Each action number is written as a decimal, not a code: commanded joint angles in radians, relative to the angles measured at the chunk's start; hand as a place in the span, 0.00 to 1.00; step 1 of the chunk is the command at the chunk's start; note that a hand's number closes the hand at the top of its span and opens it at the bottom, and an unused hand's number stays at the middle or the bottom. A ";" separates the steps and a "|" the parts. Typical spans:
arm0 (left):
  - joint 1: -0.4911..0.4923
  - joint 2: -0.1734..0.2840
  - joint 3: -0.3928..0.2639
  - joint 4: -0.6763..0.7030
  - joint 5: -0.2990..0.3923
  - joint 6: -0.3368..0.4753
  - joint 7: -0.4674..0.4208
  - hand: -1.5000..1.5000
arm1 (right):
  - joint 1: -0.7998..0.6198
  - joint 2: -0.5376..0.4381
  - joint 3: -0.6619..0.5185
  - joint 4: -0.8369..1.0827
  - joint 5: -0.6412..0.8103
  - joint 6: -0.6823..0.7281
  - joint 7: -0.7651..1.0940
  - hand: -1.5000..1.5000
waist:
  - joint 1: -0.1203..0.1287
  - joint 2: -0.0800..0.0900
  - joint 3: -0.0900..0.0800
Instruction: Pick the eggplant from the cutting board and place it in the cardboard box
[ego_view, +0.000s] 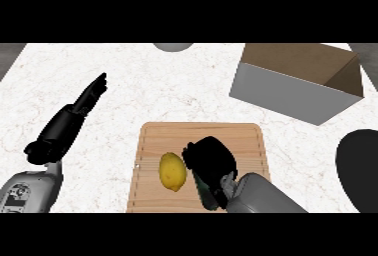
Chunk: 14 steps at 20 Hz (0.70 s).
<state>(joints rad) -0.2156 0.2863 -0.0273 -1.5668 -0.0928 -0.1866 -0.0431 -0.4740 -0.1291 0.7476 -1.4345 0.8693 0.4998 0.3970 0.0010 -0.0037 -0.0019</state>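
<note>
My right hand (210, 160) curls down on the cutting board (199, 135) over the mostly hidden eggplant (207, 195), beside a lemon (173, 171), left hand (88, 95) resting open; next I lift toward the cardboard box (295, 95).

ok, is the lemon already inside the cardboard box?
No, the lemon lies on the wooden cutting board, left of the right hand; the cardboard box stands apart at the counter's upper right.
</note>
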 joint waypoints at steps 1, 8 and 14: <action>-0.029 -0.011 0.008 0.023 -0.002 0.003 0.004 0.50 | -0.069 -0.005 -0.021 0.024 0.020 -0.106 -0.169 1.00 | 0.006 0.007 0.002; 0.008 -0.016 0.005 -0.005 -0.004 -0.003 -0.014 0.50 | -0.136 0.070 -0.025 -0.016 0.056 -0.287 -0.342 1.00 | 0.009 0.005 0.002; -0.020 -0.001 0.033 0.060 -0.001 -0.026 -0.040 0.50 | -0.167 -0.028 -0.152 -0.287 0.038 -0.199 -0.355 1.00 | -0.009 0.002 0.002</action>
<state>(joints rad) -0.2256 0.2850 -0.0016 -1.5304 -0.0978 -0.1993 -0.0709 -0.6050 -0.0993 0.7015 -1.6097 0.9404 0.2666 0.0908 -0.0018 -0.0012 0.0000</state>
